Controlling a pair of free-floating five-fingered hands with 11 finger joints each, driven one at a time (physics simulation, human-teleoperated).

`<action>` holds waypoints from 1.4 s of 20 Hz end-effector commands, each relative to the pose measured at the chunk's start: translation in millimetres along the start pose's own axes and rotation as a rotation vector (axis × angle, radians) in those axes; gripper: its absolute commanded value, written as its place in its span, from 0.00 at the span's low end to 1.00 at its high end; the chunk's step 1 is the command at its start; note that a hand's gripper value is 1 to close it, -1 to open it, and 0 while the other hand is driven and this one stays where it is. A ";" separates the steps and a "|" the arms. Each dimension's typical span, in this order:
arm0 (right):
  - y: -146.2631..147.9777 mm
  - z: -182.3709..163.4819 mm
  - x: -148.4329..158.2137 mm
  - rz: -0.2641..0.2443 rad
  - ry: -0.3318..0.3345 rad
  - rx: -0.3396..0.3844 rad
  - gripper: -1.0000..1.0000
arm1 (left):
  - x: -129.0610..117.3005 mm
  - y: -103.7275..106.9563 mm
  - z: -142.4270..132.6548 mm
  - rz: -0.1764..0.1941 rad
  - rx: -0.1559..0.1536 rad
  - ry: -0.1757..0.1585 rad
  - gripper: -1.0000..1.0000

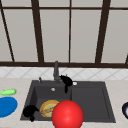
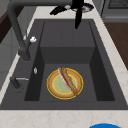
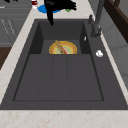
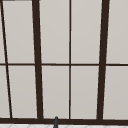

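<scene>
Over the sink's divider by the faucet point(image 1: 56, 71), my right hand point(image 1: 66, 80) hangs with relaxed, empty fingers; risk: drifting sideways, it knocks the spout.

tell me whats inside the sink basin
A round yellow plate lies flat on the floor of the sink, with a hot dog across it. In the front view a red ball covers part of the plate.

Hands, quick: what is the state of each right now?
Left hand: at the sink's front-left rim, state cannot be told.
Right hand: near the faucet, open, holding nothing.
</scene>
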 end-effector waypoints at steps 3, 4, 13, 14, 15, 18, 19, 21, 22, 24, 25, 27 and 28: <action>-32.6 -9.3 -7.7 0.069 0.006 -0.002 0.00 | 0.0 0.0 0.0 0.000 0.000 0.000 0.50; -37.3 -10.4 -8.8 0.070 0.005 -0.003 0.00 | 0.0 0.0 0.0 0.000 0.000 0.000 0.50; -21.6 -62.6 -30.3 0.045 0.026 0.128 0.00 | 0.0 0.0 0.0 0.000 0.000 0.000 0.50; -23.6 -64.2 -34.1 0.043 0.025 0.129 0.00 | 0.0 0.0 0.0 0.000 0.000 0.000 0.50; -26.6 -64.4 -40.2 0.040 0.021 0.129 0.00 | 0.0 0.0 0.0 0.000 0.000 0.000 0.50; -20.5 -73.9 -51.8 0.024 0.024 0.170 0.00 | 0.0 0.0 0.0 0.000 0.000 0.000 0.50; -15.1 -80.9 -55.0 0.014 0.029 0.197 0.00 | 0.0 0.0 0.0 0.000 0.000 0.000 0.50; -14.5 -92.2 -57.0 -0.003 0.036 0.237 0.00 | 0.0 0.0 0.0 0.000 0.000 0.000 0.50; -13.8 -97.0 -60.1 -0.007 0.039 0.247 0.00 | 0.0 0.0 0.0 0.000 0.000 0.000 0.50; -10.8 -103.8 -64.9 -0.025 0.036 0.242 0.00 | 0.0 0.0 0.0 0.000 0.000 0.000 0.50; -9.6 -108.8 -67.8 -0.037 0.034 0.239 0.00 | 0.0 0.0 0.0 0.000 0.000 0.000 0.50; -5.9 -121.1 -74.8 -0.042 0.034 0.258 0.00 | 0.0 0.0 0.0 0.000 0.000 0.000 0.50; -2.0 -128.8 -79.3 -0.047 0.034 0.270 0.00 | 0.0 0.0 0.0 0.000 0.000 0.000 0.50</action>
